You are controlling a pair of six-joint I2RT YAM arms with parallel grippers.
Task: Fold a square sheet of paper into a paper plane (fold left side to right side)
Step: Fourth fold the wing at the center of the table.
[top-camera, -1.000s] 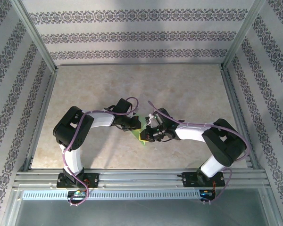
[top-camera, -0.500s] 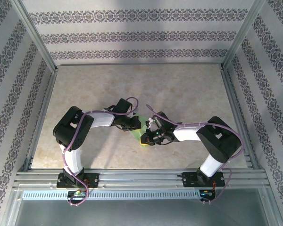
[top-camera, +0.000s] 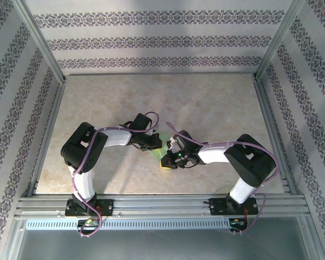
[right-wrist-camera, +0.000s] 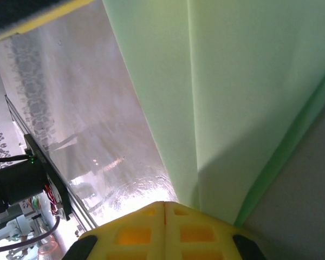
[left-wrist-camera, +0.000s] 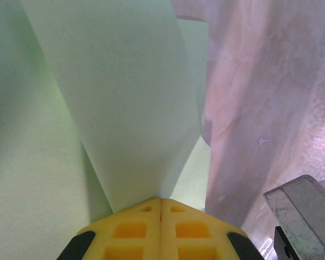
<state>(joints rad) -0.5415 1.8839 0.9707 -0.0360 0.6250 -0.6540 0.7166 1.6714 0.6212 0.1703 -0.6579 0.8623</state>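
Note:
The square sheet of paper point(top-camera: 155, 153), pale green, lies partly folded at mid-table between both grippers. My left gripper point(top-camera: 157, 145) is shut on it. In the left wrist view the yellow pads point(left-wrist-camera: 143, 230) meet at the left gripper point(left-wrist-camera: 161, 202), and a raised flap of the paper point(left-wrist-camera: 124, 97) runs up from their seam. My right gripper point(top-camera: 167, 162) is shut at the sheet's near edge. In the right wrist view the right gripper point(right-wrist-camera: 164, 205) has closed pads point(right-wrist-camera: 132, 235), and the creased paper point(right-wrist-camera: 233, 81) passes just beside and behind the right pad, not in the seam.
The marbled tabletop point(top-camera: 206, 108) stretches open behind and to both sides. Aluminium rails point(top-camera: 151, 206) run along the near edge and patterned walls enclose the table. A grey metal part point(left-wrist-camera: 303, 203) sits close on the right in the left wrist view.
My right gripper has shifted slightly nearer along the paper's edge, its arm swinging left. The left gripper has held still with the flap in it.

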